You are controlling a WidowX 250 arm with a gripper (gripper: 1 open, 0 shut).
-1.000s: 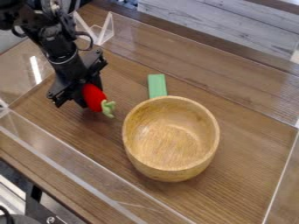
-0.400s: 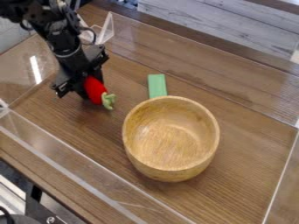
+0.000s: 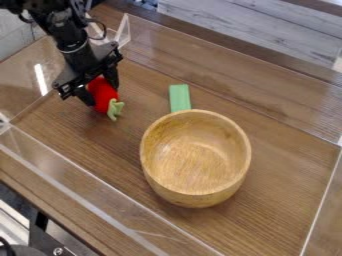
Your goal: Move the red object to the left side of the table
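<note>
The red object (image 3: 102, 94) is a small red toy vegetable with a light green stem end (image 3: 116, 108). It sits low on the brown wooden table (image 3: 80, 150), in the left part of the picture. My gripper (image 3: 91, 86) points steeply down over it, with its black fingers on either side of the red body. At this size the picture does not show whether the fingers still press on it. The stem end sticks out to the lower right, clear of the fingers.
A flat green block (image 3: 179, 97) lies just right of the red object. A round light wooden bowl (image 3: 195, 187) stands in the middle, nearer the front. Low clear acrylic walls (image 3: 80, 190) border the table along the front and left.
My gripper and the red object have moved up and to the left in the picture, away from the bowl. The green block and the bowl have stayed put.
</note>
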